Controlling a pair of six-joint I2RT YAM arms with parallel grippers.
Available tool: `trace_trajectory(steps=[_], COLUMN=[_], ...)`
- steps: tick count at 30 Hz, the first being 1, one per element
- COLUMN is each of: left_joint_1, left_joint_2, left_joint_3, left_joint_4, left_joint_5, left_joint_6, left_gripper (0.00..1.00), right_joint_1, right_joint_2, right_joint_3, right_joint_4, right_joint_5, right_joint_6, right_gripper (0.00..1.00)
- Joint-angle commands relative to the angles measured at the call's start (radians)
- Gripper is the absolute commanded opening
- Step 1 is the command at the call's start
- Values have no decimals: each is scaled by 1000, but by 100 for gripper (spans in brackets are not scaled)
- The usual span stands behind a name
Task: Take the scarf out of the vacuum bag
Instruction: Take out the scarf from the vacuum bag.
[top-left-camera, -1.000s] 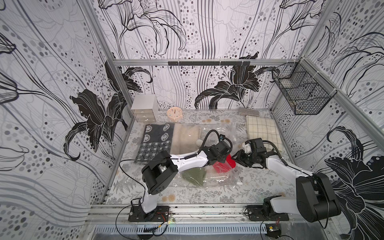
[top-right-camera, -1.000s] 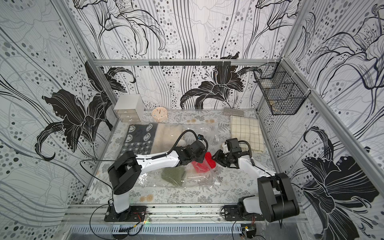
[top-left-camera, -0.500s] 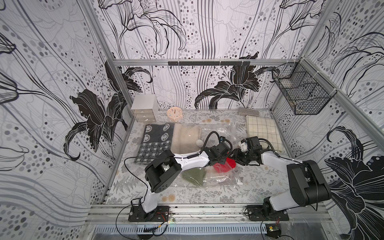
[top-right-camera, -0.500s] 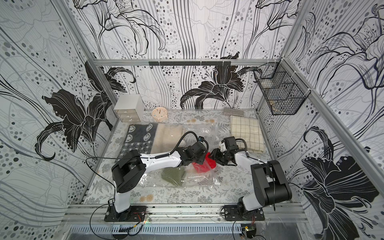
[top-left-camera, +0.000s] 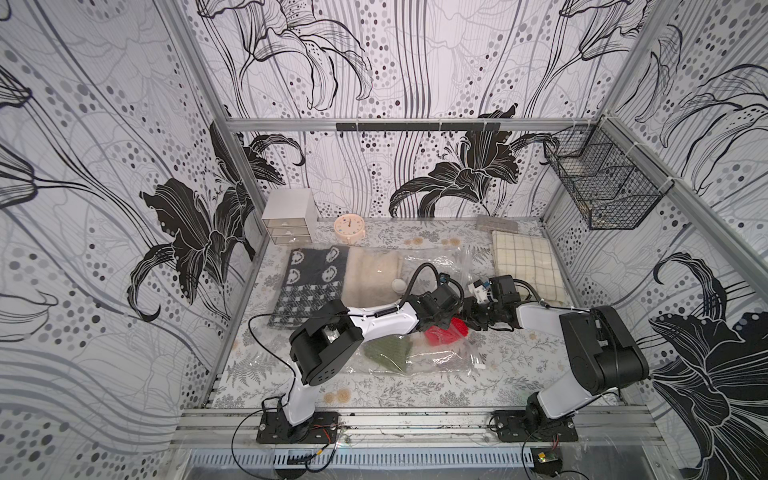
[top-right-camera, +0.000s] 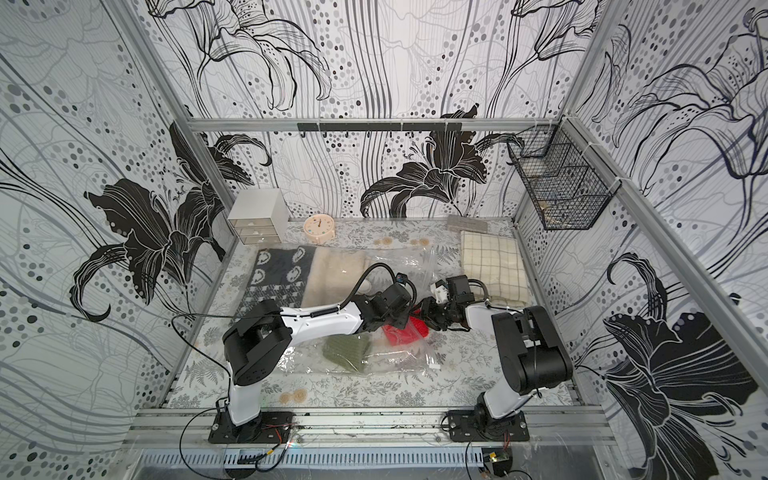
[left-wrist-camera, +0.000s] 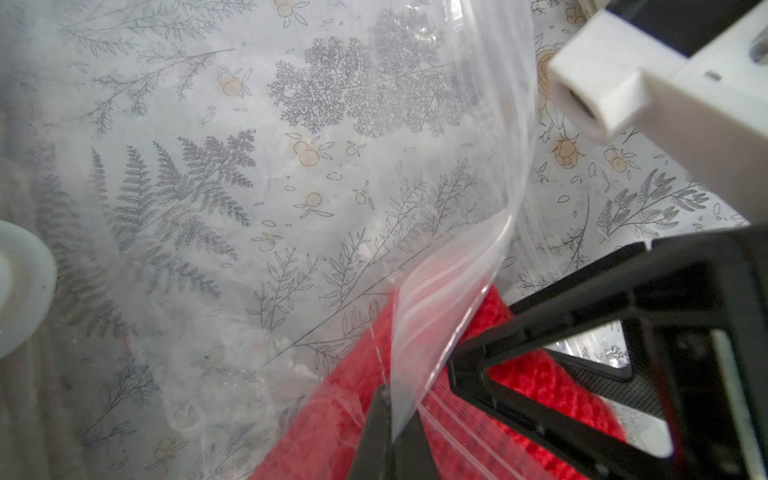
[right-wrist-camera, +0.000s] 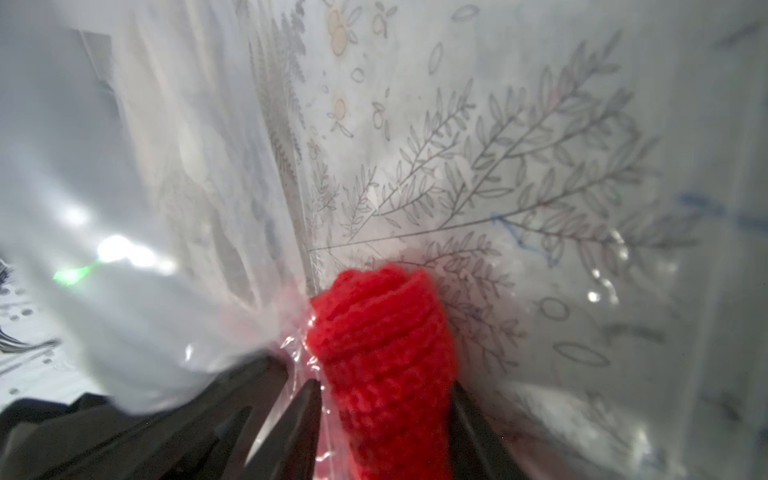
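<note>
Right wrist view: we see the right gripper grasping the scarf at the mouth of the vacuum bag; left gripper pinches its rim.

My left gripper and right gripper meet at frame centre in both top views, nearly touching, so nothing passes between them. The red scarf fills the gap between my right jaws, and the bag film walls it in. The table along the lower edge lies open. A dark patterned cloth and a cream cloth crowd the upper left, a checked cloth the upper right, with a wire basket jutting from the wall above it.
</note>
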Motion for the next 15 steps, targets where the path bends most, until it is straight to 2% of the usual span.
trace_trajectory(steps=[1,3,4,9,15], left_joint_1=[10,10,10,16,22], left_joint_2=[11,13,12,1,-40], left_joint_3=[-24,-29,-32,-37,-16], left_joint_4=[14,17,17,15,2], left_joint_5=[19,20,20,-7,-47], left_joint_6=[2,2,2,2,7], left_gripper=[0,0,0,0,0], right_joint_1=[-8,-17,-24,-72,-75], right_joint_2=[10,17,20,26,-29], right_joint_3=[-4,-4,-4,-8,13], right_joint_4=[-11,-8,-6,-4,-136], right_joint_5=[-46,-49,-50,-52,85], right_joint_6=[-4,-5,-3,-9,-51], right_gripper=[22,4,0,0,0])
